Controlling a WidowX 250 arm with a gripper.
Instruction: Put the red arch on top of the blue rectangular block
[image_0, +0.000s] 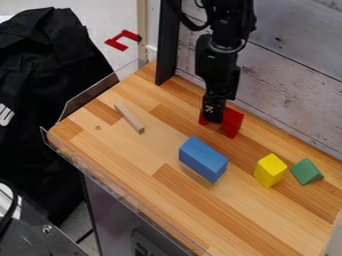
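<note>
The black gripper (213, 116) hangs down at the upper middle of the table, low at the red arch (232, 123). It covers part of the arch's left side, and red shows on both sides of it. The arch seems to be on or close to the wood, near the back wall. In front of it, nearer the camera, the blue rectangular block (203, 159) lies on the table with its long top face up and bare.
A yellow block (270, 170) and a green block (307, 172) sit to the right. A thin wooden stick (129, 118) lies at the left. A whitish plank wall (294, 65) borders the back; a clear rail (123, 183) runs along the near left edge.
</note>
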